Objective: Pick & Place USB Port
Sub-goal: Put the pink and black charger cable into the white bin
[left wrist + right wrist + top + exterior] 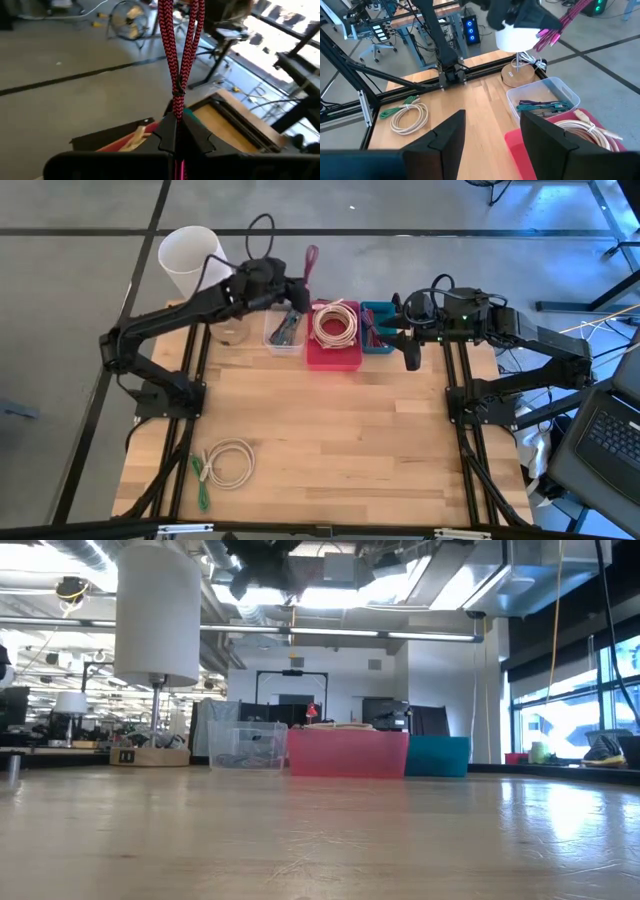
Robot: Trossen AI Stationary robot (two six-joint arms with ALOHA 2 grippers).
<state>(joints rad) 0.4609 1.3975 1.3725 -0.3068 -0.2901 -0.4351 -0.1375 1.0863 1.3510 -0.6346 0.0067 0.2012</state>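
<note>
From where I stand, the left gripper [298,292] is up above the clear plastic bin [285,330], clamped shut on a red-and-black braided USB cable [181,50] whose loop dangles past its fingers. So the pick looks done; the placing remains, and I'd guess it belongs in one of the three bins. The pink bin [334,352] holds a coiled cream cable [334,323], with the teal bin [379,340] just beside it. The right gripper [411,356] waits near the teal bin, its fingers [447,134] spread and empty. Another cream cable with green ends [226,463] lies on the wooden table [330,440], unsorted.
</note>
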